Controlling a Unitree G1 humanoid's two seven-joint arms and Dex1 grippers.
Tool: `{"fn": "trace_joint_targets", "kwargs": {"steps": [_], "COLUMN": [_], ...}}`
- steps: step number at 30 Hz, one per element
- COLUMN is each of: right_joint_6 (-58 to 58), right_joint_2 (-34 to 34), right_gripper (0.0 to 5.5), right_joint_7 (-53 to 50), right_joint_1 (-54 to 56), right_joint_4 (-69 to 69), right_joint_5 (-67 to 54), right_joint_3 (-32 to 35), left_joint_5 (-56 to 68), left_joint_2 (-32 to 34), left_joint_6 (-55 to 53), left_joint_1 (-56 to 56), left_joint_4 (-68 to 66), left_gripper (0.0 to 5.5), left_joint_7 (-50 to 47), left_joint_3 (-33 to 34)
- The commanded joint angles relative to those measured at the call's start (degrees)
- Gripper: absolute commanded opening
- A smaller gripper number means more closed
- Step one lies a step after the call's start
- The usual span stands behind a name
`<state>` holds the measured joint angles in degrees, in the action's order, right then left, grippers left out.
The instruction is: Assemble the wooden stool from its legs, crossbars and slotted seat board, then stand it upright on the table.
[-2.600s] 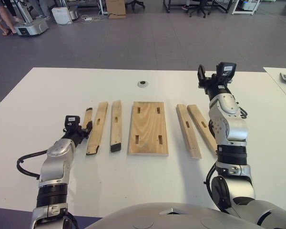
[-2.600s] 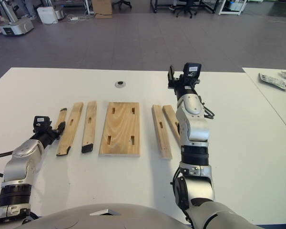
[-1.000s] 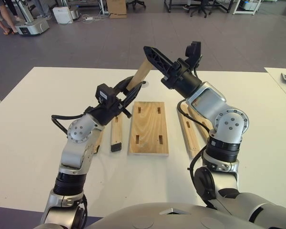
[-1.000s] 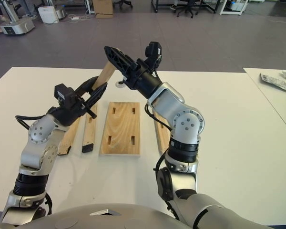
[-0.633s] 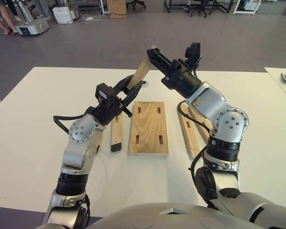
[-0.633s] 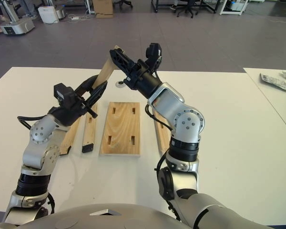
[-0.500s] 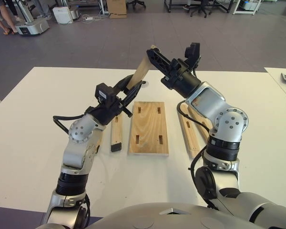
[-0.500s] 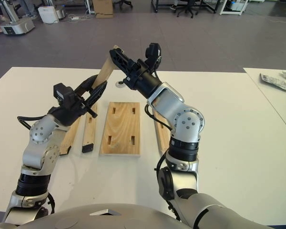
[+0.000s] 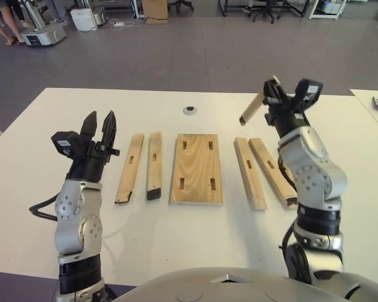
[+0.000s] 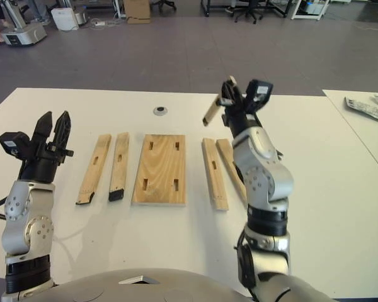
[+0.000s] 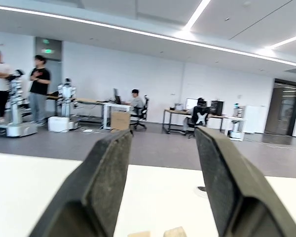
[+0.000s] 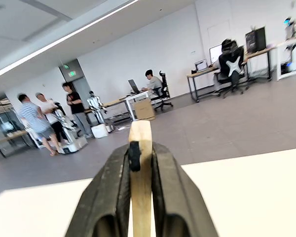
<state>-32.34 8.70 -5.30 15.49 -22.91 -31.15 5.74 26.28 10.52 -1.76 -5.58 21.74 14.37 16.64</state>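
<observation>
Four legs [image 9: 126,179]: flat, two either side of seat board [image 9: 196,168].
Crossbar [image 9: 252,109]: aloft, right rear, clamped by right gripper [image 12: 140,154].
Left gripper [image 9: 101,117]: jaws apart, empty, raised left.
Risk: end-held crossbar may pivot, missing slot [image 9: 247,164].

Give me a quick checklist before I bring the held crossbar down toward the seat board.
1. Right hand shut on crossbar: ok.
2. Left hand open, holding nothing: ok.
3. Seat board flat, four slots uncovered: ok.
4. Left pieces and right pieces lying flat, clear of the seat board: ok.
5. Grip firmness on crossbar: cannot tell.
</observation>
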Motion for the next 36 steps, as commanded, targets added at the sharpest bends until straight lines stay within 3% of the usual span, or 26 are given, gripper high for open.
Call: {"fn": "trace_joint_targets", "kwargs": {"steps": [1, 7, 15, 29, 36], "right_joint_6": [-1.0, -1.6, -2.3, 0.4, 11.7], "right_joint_2": [1.4, 4.5, 2.3, -1.9, -0.6], "right_gripper": [0.42, 0.42, 0.42, 0.42, 0.42], "right_joint_7": [0.9, 0.8, 2.2, 3.0, 12.0], "right_joint_1": [-7.3, -11.0, -15.5, -11.3, -15.0], "right_joint_4": [-7.4, -7.4, -6.2, 1.5, 9.2], "right_joint_5": [5.5, 14.4, 15.8, 18.8, 17.6], "right_joint_3": [-6.6, -7.3, -6.9, -6.1, -4.7], "left_joint_5": [-1.9, -2.9, -3.1, -4.0, -4.4], "left_joint_2": [-0.5, -0.9, -0.6, 0.7, 0.4], "left_joint_6": [0.1, 0.0, -0.6, 1.0, 2.4], "left_joint_1": [-0.8, -3.0, -3.9, 0.2, 0.3], "left_joint_4": [1.4, 2.7, 3.5, -1.5, -3.1], "left_gripper": [2.30, 2.30, 2.30, 2.30, 2.30], "left_joint_7": [-2.5, -3.4, -3.6, -2.4, -1.4], "left_joint_3": [0.5, 0.2, -0.7, -0.9, -0.8]}}
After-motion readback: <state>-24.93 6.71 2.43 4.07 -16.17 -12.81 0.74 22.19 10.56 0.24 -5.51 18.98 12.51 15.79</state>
